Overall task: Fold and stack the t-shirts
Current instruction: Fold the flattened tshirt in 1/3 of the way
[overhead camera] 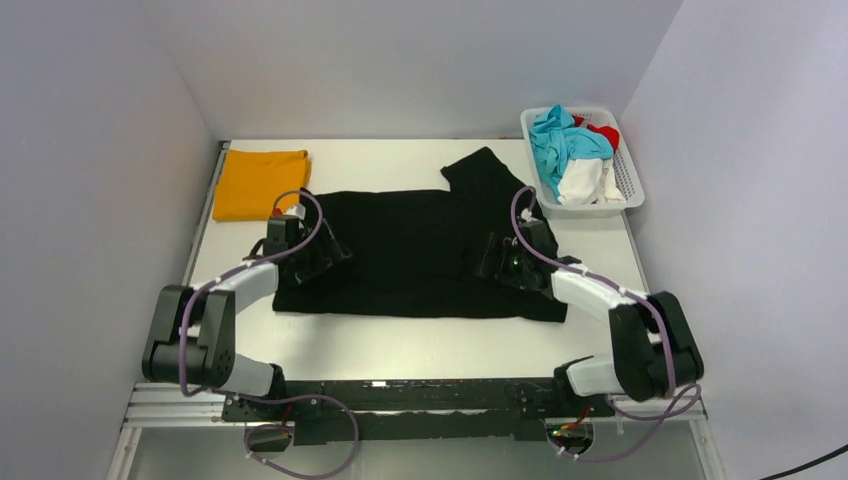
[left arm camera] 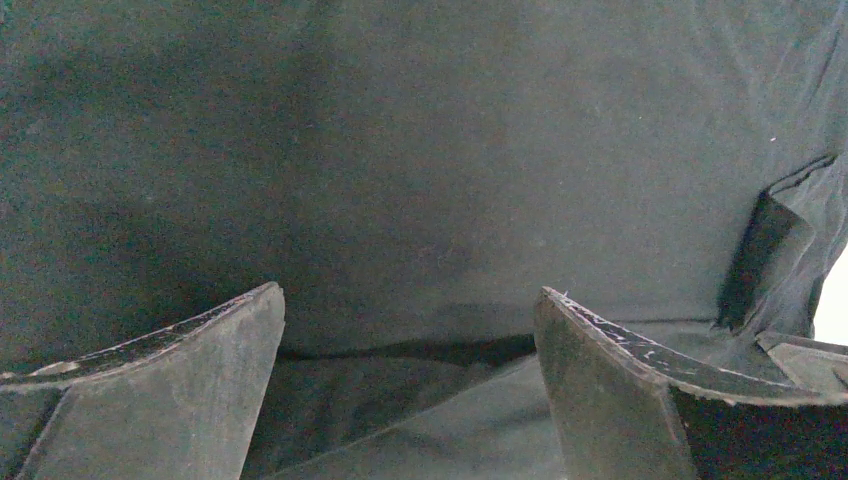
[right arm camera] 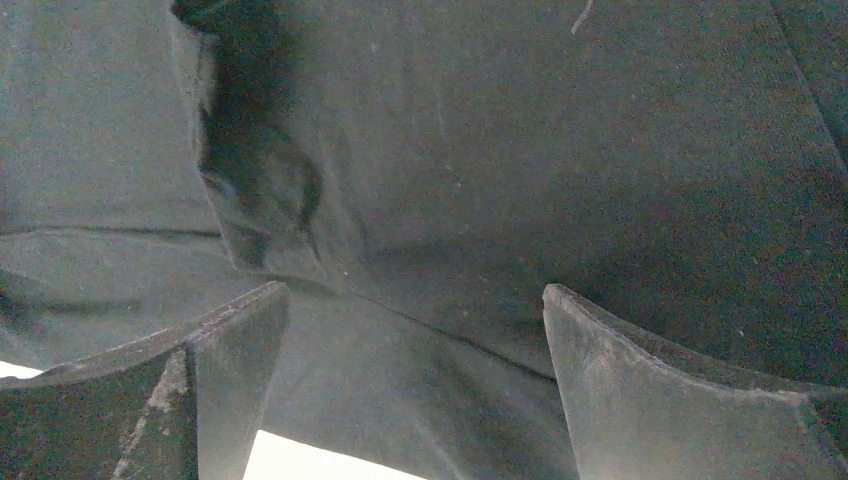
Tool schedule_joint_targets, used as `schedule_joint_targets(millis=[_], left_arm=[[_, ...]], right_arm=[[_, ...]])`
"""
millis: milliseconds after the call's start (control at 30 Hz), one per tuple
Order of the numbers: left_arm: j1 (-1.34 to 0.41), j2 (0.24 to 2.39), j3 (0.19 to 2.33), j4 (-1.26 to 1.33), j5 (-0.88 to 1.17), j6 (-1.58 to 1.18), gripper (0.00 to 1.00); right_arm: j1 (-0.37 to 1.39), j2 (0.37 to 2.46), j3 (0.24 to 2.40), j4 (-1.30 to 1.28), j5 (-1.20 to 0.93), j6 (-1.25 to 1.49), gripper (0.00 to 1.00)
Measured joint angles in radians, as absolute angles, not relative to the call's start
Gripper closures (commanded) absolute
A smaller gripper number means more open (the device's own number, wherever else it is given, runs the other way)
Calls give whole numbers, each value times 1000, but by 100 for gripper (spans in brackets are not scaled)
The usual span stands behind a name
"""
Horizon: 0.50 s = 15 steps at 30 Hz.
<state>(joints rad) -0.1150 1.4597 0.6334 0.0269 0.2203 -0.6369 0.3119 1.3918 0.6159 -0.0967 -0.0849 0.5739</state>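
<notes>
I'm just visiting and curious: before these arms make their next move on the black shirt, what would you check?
1. Left gripper open: ok.
2. Right gripper open: ok.
3. Black t-shirt fully on the table: ok.
4. Black t-shirt folded square: not ok, a sleeve sticks out at the far side.
5. Orange t-shirt folded, out of the way: ok.
6. Grippers touching cloth: cannot tell.

Soft, even overhead light made the top view bright and sharp with only faint shadows, while both wrist views were dim and grainy, the black shirt [left arm camera: 420, 150] murky and the table [right arm camera: 300, 462] blown white at the edge.
</notes>
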Motion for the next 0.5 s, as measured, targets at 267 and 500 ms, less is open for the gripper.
schedule_joint_targets(millis=[267,500], left_arm=[[-175,1174,439,-76,218,-678,1],[-203,1018,447,-302,145,-694,1]], right_arm=[[311,1160,514,-328,-101,580,0],[311,1097,516,-419,-104,563,0]])
